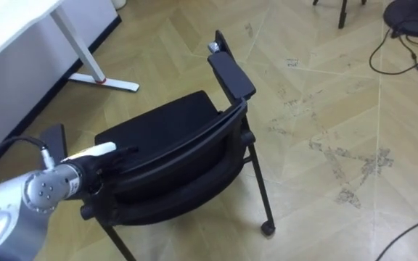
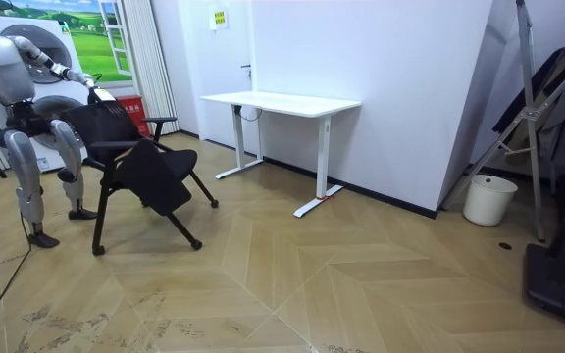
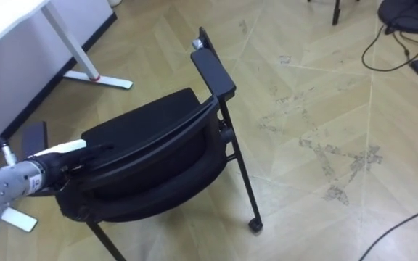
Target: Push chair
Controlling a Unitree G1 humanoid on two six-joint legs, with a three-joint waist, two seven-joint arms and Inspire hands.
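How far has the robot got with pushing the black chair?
It looks like it is only starting. Done: the robot stands behind the chair, and its left robot hand is at the top of the backrest. In hand: that contact with the backrest. Left: probably the push itself, since the chair sits out on the wooden floor, apart from the white desk.
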